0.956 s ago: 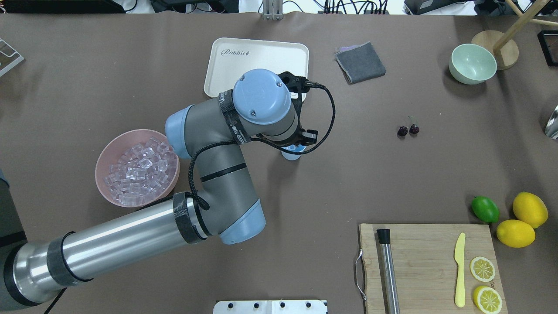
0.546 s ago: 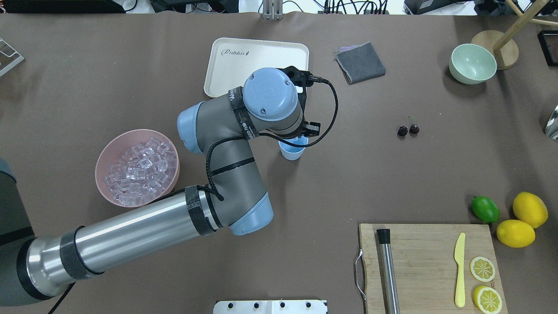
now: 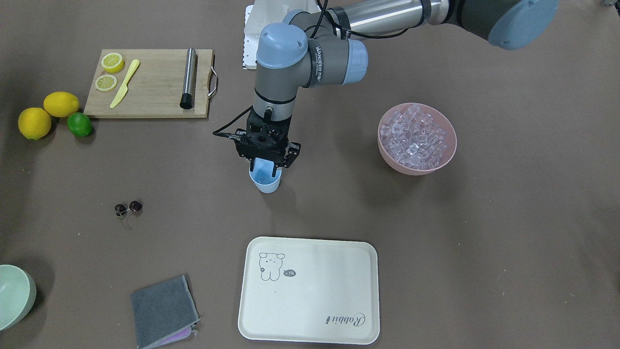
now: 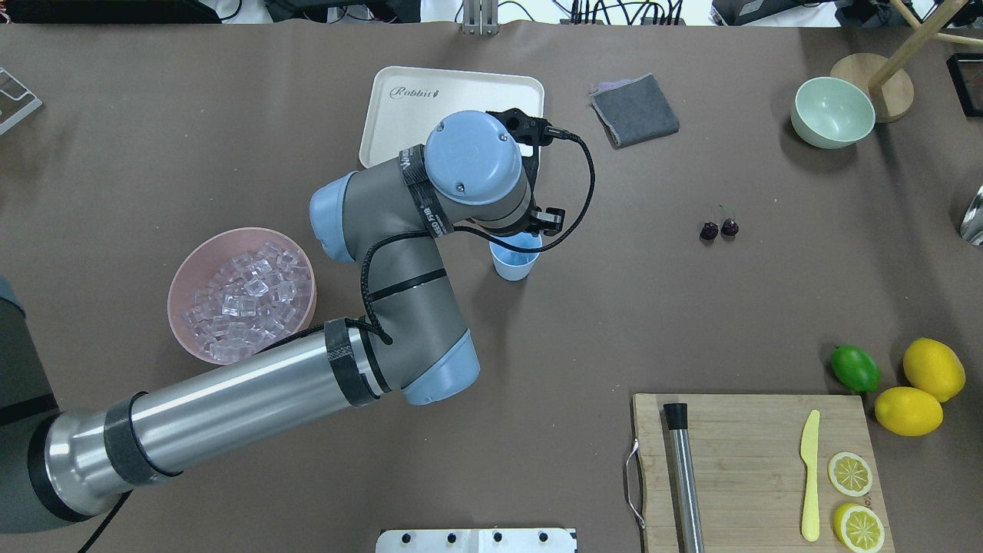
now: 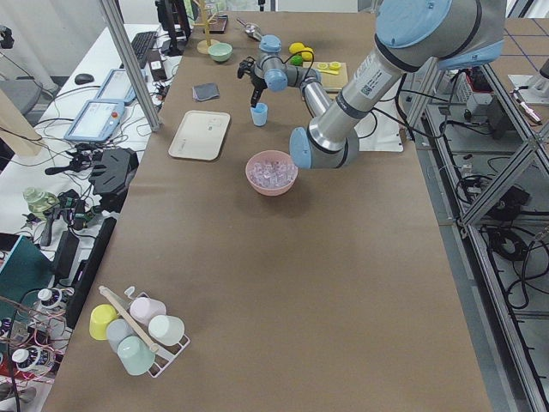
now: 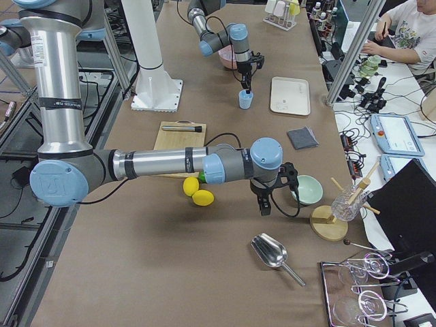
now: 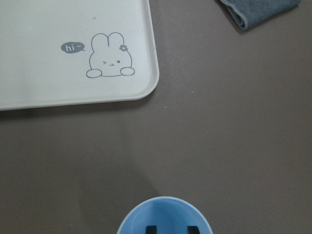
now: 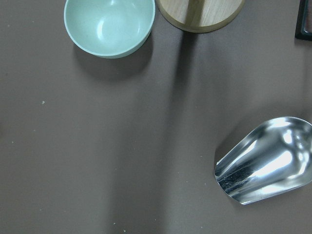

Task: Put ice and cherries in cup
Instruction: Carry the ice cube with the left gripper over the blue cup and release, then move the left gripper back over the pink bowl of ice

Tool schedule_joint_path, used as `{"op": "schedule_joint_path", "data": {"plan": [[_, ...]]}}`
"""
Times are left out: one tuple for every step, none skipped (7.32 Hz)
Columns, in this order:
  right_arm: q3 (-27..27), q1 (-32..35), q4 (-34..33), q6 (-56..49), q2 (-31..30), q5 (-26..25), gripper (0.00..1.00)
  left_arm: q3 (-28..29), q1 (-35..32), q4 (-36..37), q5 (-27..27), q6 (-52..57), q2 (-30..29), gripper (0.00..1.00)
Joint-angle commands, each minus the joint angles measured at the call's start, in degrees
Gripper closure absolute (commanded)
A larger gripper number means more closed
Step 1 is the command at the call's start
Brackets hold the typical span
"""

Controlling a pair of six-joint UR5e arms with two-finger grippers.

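The cup (image 3: 266, 184) is seen as a small, light blue tumbler of smooth plastic, tapered and without a handle. It is set upright on the matte brown desk (image 3: 436, 242), near a cream tray (image 3: 310, 295) with rounded corners. The left tool (image 3: 265, 168) is held directly above it, and its two dark fingertips (image 7: 151, 228) are parted over the opening. Only blue interior is seen between them, so nothing is gripped. Whether anything lies in the cup cannot be told.

The ice (image 3: 414, 137) is heaped as clear, glassy cubes in a round pink bowl (image 3: 387, 156), well apart from the cup. The cherries (image 3: 128, 209), two glossy dark red-purple rounds joined by thin stems, are laid on bare desk on the cup's other side.

The right tool (image 6: 264, 204) is shown only from the side, near a pale green bowl (image 8: 109, 24) and a shiny metal scoop (image 8: 265, 161). Its state cannot be told.
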Motion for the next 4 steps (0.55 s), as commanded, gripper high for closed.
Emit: {"op": "schedule_joint_path", "data": {"plan": [[0.0, 0.04, 0.01, 0.02, 0.24, 0.01, 0.0, -9.92, -5.52, 0.38, -9.46, 0.63, 8.41, 0.03], [0.18, 0.04, 0.01, 0.11, 0.24, 0.01, 0.0, -16.6, -9.04, 0.91, -13.98, 2.64, 16.4, 0.03], [0.35, 0.04, 0.01, 0.2, 0.24, 0.01, 0.0, -23.54, -9.68, 1.09, -14.2, 2.66, 24.23, 0.03], [0.27, 0.04, 0.01, 0.29, 0.33, 0.01, 0.0, -28.22, -10.64, 1.35, -14.2, 2.66, 31.09, 0.03]]}}
